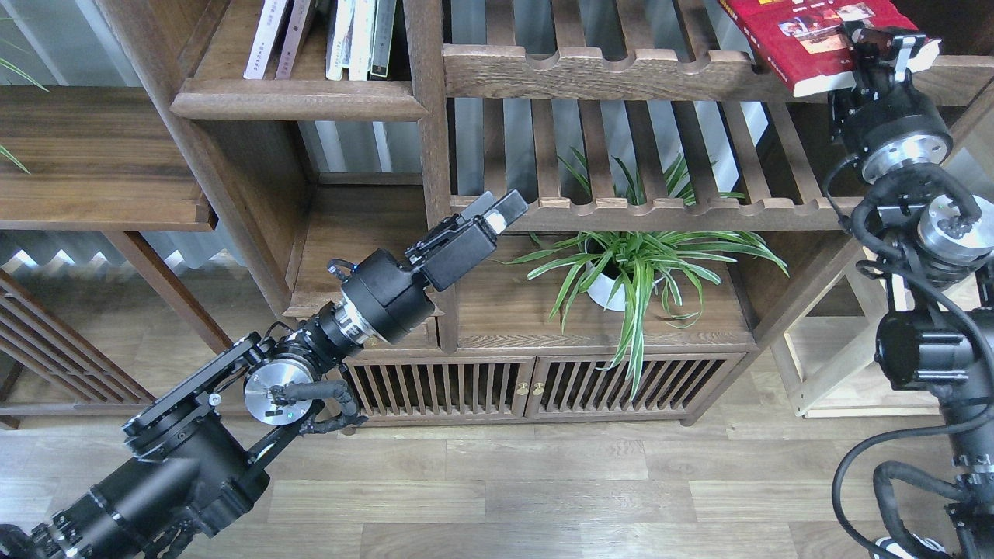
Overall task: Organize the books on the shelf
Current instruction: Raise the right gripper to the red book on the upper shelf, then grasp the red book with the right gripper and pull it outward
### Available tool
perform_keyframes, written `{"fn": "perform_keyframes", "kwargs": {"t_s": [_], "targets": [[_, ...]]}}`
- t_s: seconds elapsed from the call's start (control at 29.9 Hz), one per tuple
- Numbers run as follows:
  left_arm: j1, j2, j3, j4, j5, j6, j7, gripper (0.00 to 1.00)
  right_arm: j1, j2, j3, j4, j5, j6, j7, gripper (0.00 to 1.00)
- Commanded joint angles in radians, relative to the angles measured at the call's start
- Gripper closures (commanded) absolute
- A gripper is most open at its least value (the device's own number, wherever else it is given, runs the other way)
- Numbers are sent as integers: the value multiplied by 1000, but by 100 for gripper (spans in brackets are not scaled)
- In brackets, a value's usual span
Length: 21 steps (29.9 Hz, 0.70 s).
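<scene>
- Where the slatted rail (621, 74) runs across the top right, the red book (800, 39) lies tilted over it, with the right gripper (881, 39) clamped on its near corner
- Left gripper (497, 213) hangs in front of the bookcase upright (435, 155), fingers pressed together, holding nothing
- On the solid shelf (295, 99) at top left, slim volumes (357, 39) stand leaning; only their lower parts show
- A potted plant (629, 264) sits on the cabinet top (543, 310) below the slats, well apart from both grippers
</scene>
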Motion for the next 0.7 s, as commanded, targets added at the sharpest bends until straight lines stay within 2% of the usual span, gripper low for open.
{"fn": "perform_keyframes", "kwargs": {"t_s": [0.0,0.07,0.3,0.57,0.67], "targets": [[0,0,0,0,0,0,0,2,0,2,2,0,1,29,2,91],[0,0,-1,0,0,0,0,2,0,4,2,0,1,55,2,94],[0,0,-11,11,-14,0,-5,2,-9,13,3,1,9,116,2,95],[6,-6,-31,29,-124,0,-2,2,-63,40,-14,9,53,294,-7,95],[13,-8,-28,29,-167,0,2,2,-104,59,-29,17,58,406,-18,95]]}}
